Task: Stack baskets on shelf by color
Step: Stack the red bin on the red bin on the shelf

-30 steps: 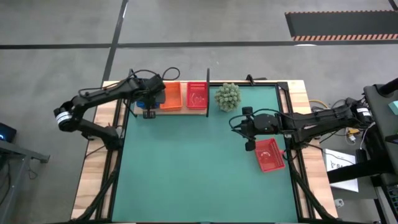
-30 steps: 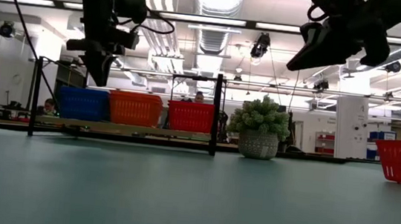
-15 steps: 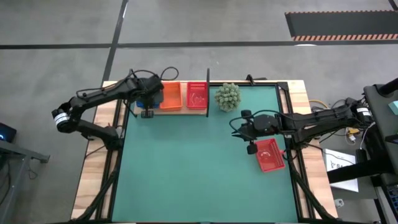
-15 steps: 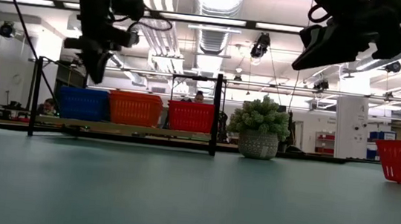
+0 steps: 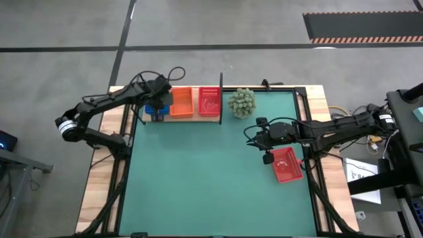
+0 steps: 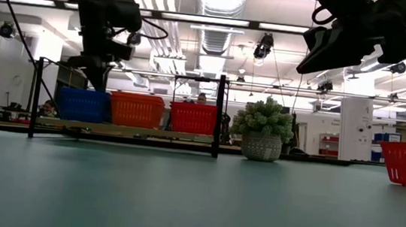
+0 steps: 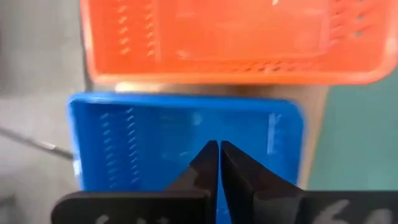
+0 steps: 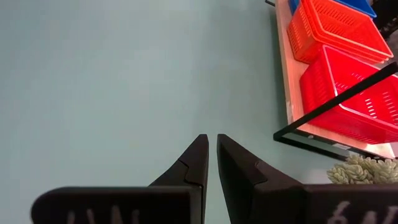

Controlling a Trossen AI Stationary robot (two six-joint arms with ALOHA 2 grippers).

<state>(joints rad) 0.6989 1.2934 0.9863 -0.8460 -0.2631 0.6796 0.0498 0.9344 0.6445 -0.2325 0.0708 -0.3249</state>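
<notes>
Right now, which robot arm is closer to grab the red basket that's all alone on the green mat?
The right one. The right gripper hangs just beside the lone red basket, empty. The left gripper is far off, over the blue basket on the shelf.

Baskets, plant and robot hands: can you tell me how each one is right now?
blue basket: on the shelf, at its outer end.
orange basket: on the shelf, middle.
red basket on the shelf: by the black post.
red basket on the mat: alone, not on the shelf.
plant: upright beside the shelf.
left gripper: fingers shut, empty, above the blue basket.
right gripper: fingers nearly closed, empty, over the mat.
</notes>
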